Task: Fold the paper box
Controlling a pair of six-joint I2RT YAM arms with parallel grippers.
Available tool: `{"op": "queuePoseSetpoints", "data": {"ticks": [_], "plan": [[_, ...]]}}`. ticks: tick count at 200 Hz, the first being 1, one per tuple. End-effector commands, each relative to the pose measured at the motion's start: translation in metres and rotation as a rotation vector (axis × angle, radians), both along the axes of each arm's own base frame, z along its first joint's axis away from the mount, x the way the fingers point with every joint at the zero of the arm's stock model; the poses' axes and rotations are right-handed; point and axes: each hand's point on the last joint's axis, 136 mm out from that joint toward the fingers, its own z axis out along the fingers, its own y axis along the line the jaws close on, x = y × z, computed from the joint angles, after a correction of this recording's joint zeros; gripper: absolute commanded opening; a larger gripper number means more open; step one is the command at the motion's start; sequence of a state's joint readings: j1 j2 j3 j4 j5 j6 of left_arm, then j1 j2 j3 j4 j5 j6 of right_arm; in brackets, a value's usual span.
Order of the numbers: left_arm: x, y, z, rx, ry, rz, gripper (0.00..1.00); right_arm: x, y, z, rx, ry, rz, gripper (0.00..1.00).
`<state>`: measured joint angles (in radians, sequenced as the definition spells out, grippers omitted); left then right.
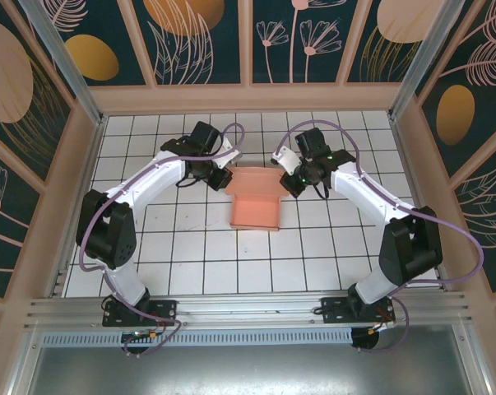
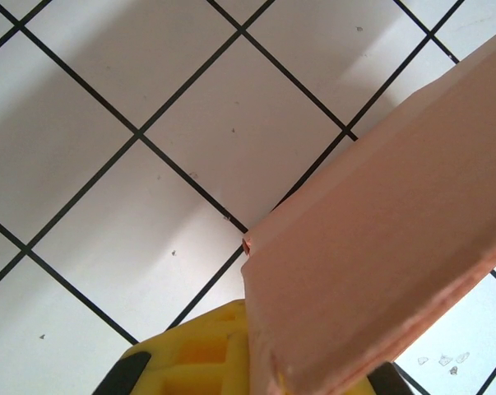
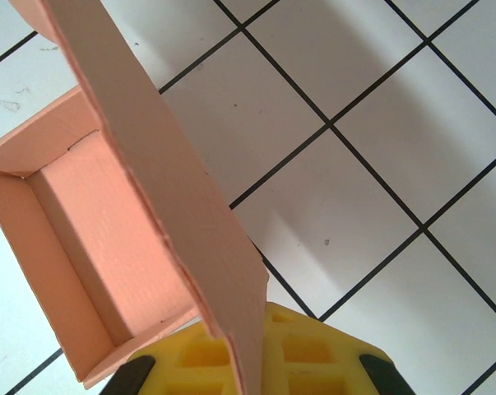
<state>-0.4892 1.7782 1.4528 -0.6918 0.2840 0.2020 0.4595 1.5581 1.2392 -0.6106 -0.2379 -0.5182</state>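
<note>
Tiled tabletop (image 1: 182, 247) beneath pink paper box (image 1: 256, 203)

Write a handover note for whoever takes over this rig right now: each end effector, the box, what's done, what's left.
Grips: the left end effector is shut on the paper box, at the left end of its raised far flap. The right end effector is shut on the right end of that flap.
Box: sits mid-table.
Done: the side walls stand and form an open tray.
Left: probably fold the flap down over the tray and tuck it in.
</note>
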Motion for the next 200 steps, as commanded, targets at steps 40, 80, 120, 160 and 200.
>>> {"op": "queuePoseSetpoints", "data": {"ticks": [40,80,120,160,200], "plan": [[0.020,0.000,0.017,-0.047,-0.051,0.112,0.00,0.039,0.000,0.035,0.095,-0.117,-0.271,0.00],[0.063,-0.005,0.033,-0.155,-0.120,0.356,0.00,0.060,0.005,0.054,0.250,-0.202,-0.490,0.00],[0.087,-0.013,0.042,-0.246,-0.127,0.470,0.00,0.074,0.005,0.052,0.346,-0.210,-0.652,0.00],[0.094,-0.017,0.043,-0.294,-0.142,0.503,0.00,0.083,0.007,0.053,0.458,-0.209,-0.767,0.00],[0.098,-0.019,0.040,-0.352,-0.161,0.533,0.00,0.095,0.013,0.036,0.460,-0.191,-0.850,0.00]]}}
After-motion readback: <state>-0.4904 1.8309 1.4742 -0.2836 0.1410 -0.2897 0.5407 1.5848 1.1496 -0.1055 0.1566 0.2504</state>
